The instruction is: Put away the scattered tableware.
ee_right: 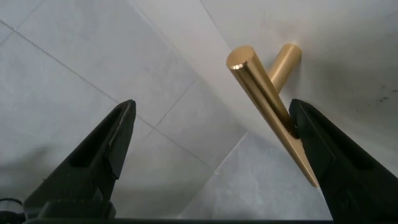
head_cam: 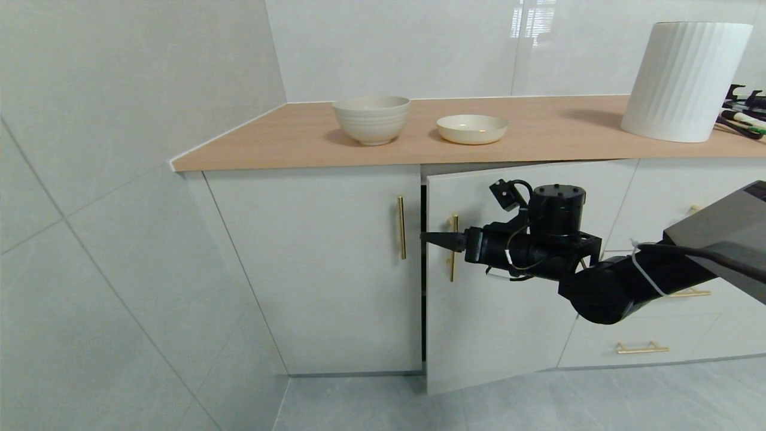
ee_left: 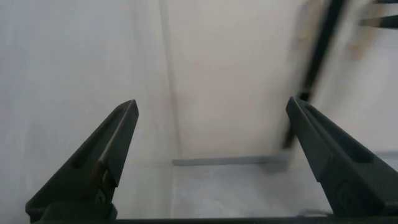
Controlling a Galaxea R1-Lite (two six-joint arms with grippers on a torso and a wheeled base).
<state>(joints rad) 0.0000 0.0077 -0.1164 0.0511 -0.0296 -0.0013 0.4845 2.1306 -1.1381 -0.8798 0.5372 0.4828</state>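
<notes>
A deep beige bowl (head_cam: 371, 120) and a shallow cream dish (head_cam: 472, 129) stand side by side on the wooden counter (head_cam: 287, 140). Below them, the right cabinet door (head_cam: 491, 323) hangs slightly ajar. My right gripper (head_cam: 440, 239) is at that door's gold handle (head_cam: 454, 248). Seen from the right wrist, the right gripper (ee_right: 214, 155) is open, and the handle (ee_right: 264, 93) lies between its fingers, close to one fingertip (ee_right: 311, 134). My left gripper (ee_left: 211, 155) is open with nothing in it, facing a pale cabinet front and the floor.
The left cabinet door (head_cam: 323, 269) is closed, with its own gold handle (head_cam: 401, 227). A tall white ribbed container (head_cam: 685, 81) and some utensils (head_cam: 742, 117) sit at the counter's right end. Drawers with gold pulls (head_cam: 641, 347) are lower right. A tiled wall closes the left side.
</notes>
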